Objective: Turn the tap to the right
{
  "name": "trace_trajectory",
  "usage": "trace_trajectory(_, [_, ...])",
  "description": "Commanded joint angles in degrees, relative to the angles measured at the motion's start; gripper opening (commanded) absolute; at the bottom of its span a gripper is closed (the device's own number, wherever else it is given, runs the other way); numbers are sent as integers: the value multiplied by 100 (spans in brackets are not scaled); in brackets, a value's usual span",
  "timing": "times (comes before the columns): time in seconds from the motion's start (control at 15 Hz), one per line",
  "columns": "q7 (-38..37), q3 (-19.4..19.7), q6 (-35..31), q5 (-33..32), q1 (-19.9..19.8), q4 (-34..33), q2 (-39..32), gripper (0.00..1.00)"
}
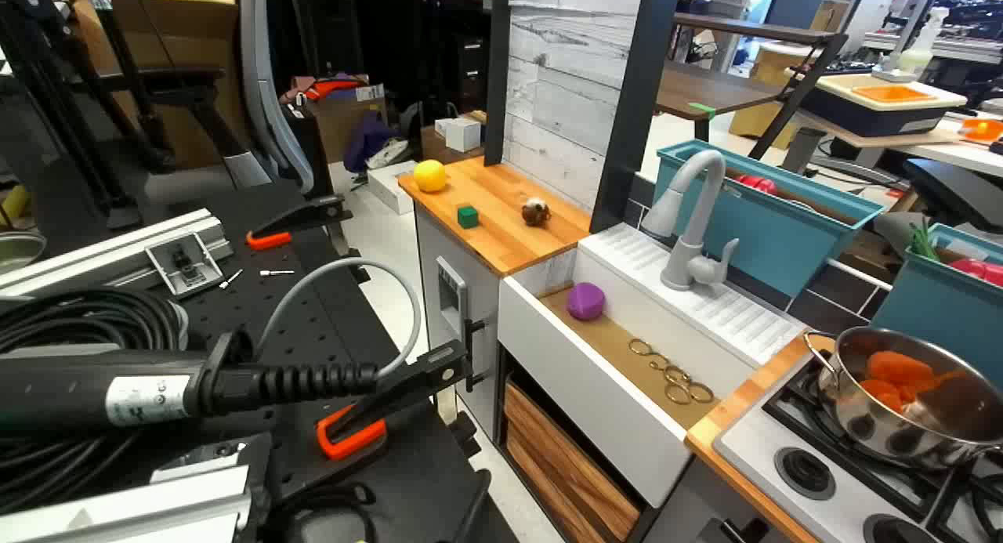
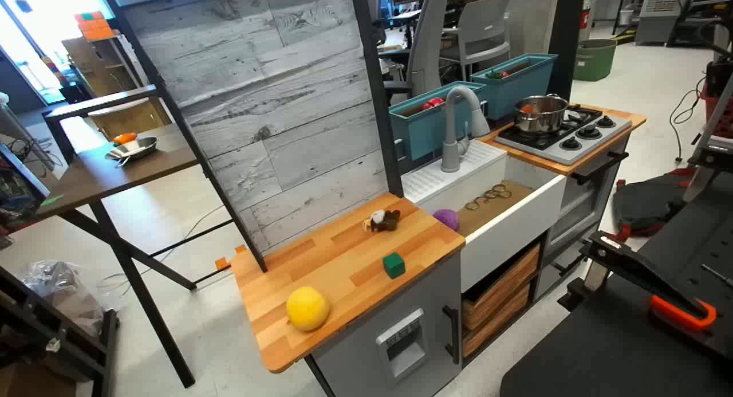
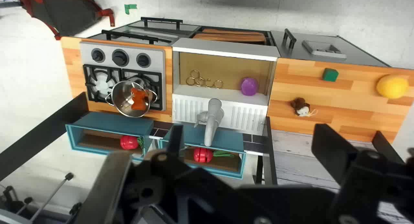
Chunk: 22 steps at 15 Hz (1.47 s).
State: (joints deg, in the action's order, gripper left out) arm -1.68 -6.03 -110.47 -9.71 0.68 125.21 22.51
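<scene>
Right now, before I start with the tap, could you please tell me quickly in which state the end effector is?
End effector: open, its jaws wide apart in the wrist view, holding nothing.

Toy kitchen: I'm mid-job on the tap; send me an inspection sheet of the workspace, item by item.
Surface: wooden counter beside the white sink.
Job's things: grey tap, upright at the back of the sink, arching toward the front.
Clutter: yellow ball, green block and small brown-and-white toy on the counter; purple item and gold rings in the sink; steel pot with orange pieces on the stove.
Gripper: open, holding nothing, apart from the tap; shows only in the wrist view.
Cables: black cables coiled on the black workbench, grey cable in a loose arc; none seen at the tap.
Surroundings: two teal bins behind the sink, wood-look panel behind the counter, grey chairs farther back.
</scene>
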Motion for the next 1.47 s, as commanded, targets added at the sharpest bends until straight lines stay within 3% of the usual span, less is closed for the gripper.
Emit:
trace_trajectory(0.0, [-21, 55, 17, -24, 67, -17, -7, 100])
trace_trajectory(0.47, [-21, 55, 17, -24, 67, -21, -6, 100])
trace_trajectory(0.73, [-126, 19, -417, -256, 2, 199, -359, 100])
trace_trajectory(1.07, [-634, 46, -1566, -681, -84, 504, -1454, 100])
trace_trajectory(1.4, [-1552, 268, -2343, -1435, -62, 338, -2982, 100])
